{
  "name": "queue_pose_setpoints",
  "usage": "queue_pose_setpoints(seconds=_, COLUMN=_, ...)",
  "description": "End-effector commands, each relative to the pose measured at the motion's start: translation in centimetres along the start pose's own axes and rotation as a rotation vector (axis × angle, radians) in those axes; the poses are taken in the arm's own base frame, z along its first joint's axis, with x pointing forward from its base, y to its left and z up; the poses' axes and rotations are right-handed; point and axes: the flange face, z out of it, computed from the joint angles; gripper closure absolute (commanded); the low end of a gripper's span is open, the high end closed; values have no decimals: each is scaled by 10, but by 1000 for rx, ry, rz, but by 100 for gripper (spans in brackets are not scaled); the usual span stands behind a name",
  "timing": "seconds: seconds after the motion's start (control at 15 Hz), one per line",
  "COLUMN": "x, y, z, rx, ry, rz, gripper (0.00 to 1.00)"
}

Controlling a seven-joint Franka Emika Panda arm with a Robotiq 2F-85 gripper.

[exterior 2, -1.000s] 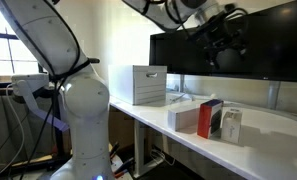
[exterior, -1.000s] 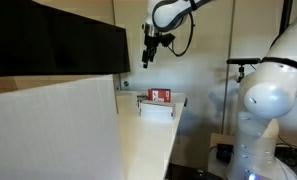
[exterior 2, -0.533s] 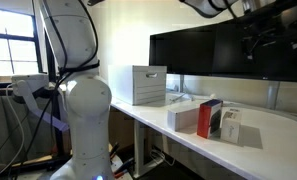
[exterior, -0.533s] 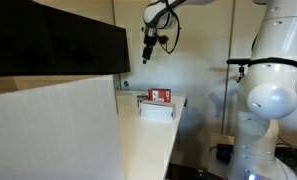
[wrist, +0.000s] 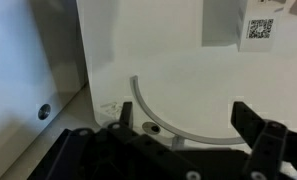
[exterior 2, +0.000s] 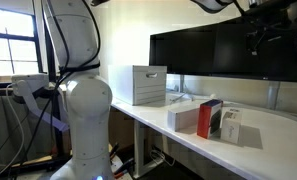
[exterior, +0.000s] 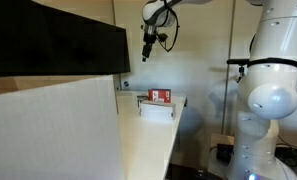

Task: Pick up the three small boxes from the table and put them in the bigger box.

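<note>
Place: I take this for an office or lab room.
Wall: I see a big black screen (exterior 2: 223, 50) standing behind a long white table (exterior 2: 278, 122), with plain pale walls around.
Light: daylight comes through a window (exterior 2: 10, 50).
Machinery: my white robot arm (exterior 2: 83, 105) stands beside the table, with cables (exterior 2: 28, 115) trailing behind it.

A wide black screen (exterior: 58, 45) stands dark against the pale wall (exterior: 203, 40) in both exterior views, a small round metal fitting sits just below its lower corner, and a bright window (exterior 2: 8, 55) shows at one edge.
</note>
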Motion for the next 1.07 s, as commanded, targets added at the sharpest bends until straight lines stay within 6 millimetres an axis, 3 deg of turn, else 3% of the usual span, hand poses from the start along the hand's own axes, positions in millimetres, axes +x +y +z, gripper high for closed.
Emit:
queue_pose_setpoints(seconds=0.0, x=0, y=1, z=0, rx=1, ry=-1, rz=0, gripper=0)
queue_pose_setpoints(seconds=0.67, x=-6, y=-6, z=9, rx=16, ry=-20, rz=-12, gripper=0)
queue_pose_setpoints(seconds=1.0, x=-28, y=-20, z=25, rx=88, ry=-112, rz=-30, gripper=0)
